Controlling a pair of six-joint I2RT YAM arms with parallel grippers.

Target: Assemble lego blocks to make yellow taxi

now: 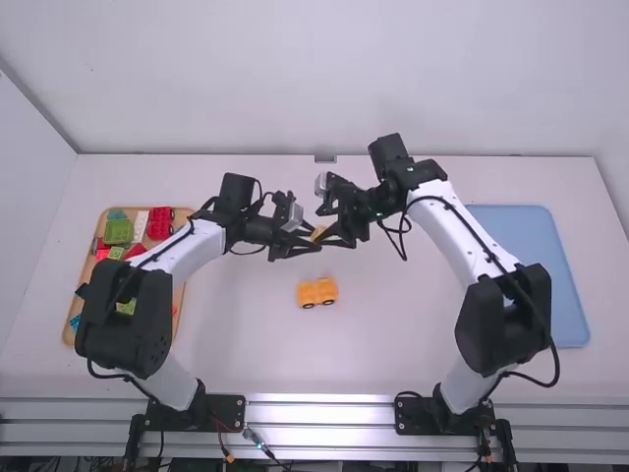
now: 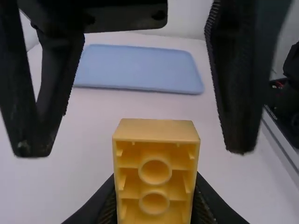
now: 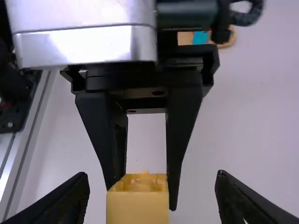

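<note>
Block of plain yellow plastic (image 2: 155,172), hollow underneath, sits pinched in the left end effector (image 2: 155,179), so the left arm has the nearer hold on it; the right end effector (image 3: 152,179) has its fingers spread wide, one reaching along each side of the block without closing on it. From where I'm standing, in the high view, the piece is up between the two arms, beyond the little yellow car body with black wheels (image 1: 316,293) that rests on the white tabletop (image 1: 393,344) a bit nearer to the arms' bases. What matters now, I'd say, is how those two pairs of fingers line up on the block: its hollow underside faces the left wrist, with the two round tubes in a row along what looks like its longer axis, and the left fingers squeeze it across the narrower width. The right fingers come in from the opposite side and straddle that same width, so if this is a handover, as it looks to be, they would need to centre on it and draw together evenly, keeping out of the way of the left fingertips. The block lies off-centre in that spread, nearer one finger. Should they close with it off-centre, it could twist in the grip, and that would make seating it squarely on the car body harder.
</note>
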